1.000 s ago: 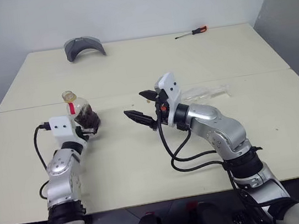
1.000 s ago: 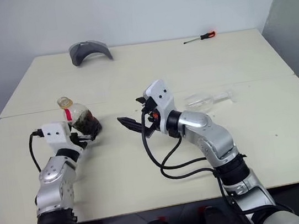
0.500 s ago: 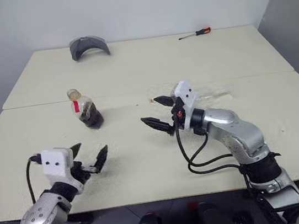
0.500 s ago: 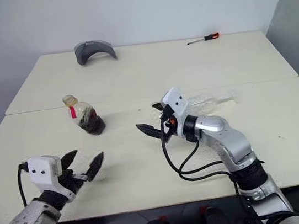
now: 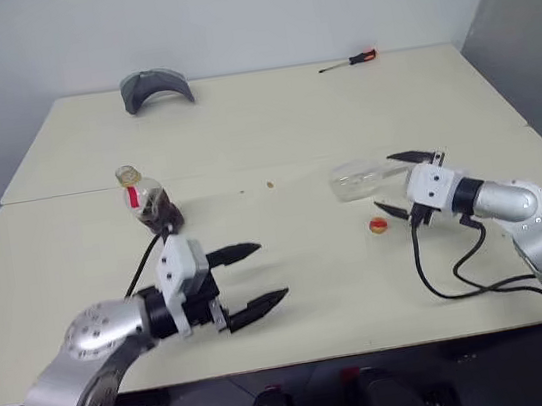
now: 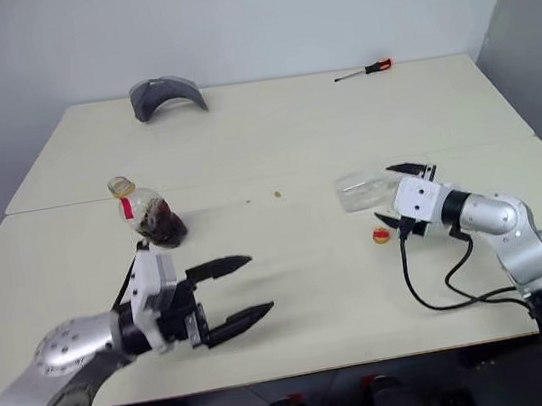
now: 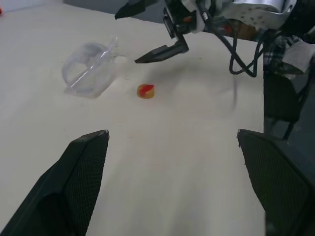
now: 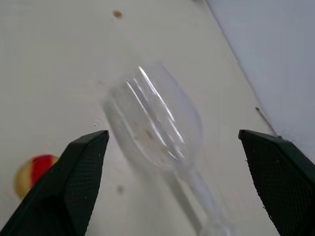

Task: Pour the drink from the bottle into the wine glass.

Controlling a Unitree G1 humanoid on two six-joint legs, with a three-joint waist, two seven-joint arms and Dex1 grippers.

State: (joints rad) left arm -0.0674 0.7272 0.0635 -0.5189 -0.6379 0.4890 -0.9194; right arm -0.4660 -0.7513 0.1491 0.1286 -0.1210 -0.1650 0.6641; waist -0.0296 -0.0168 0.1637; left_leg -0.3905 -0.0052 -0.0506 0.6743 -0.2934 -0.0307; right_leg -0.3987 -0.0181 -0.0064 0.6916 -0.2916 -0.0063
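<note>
On the cream table (image 5: pixel 270 122), a clear stemmed wine glass (image 5: pixel 357 179) lies on its side at 3 o'clock of centre; the right gripper (image 5: pixel 402 185), fingers spread and empty, sits beside it, a small yellow-red cap (image 5: pixel 379 225) just nearby. Squat clear plastic bottle (image 5: pixel 151 202) of dark brown drink (image 5: pixel 162 216) stands uncapped at 9 o'clock; the left gripper (image 5: pixel 250 282), fingers apart, hovers at 7 o'clock holding nothing.

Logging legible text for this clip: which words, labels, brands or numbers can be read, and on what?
None can be read.
Bottle: its red neck label is too small to read.
Cap: yellow and red, no legible print.
Wine glass: no markings.
</note>
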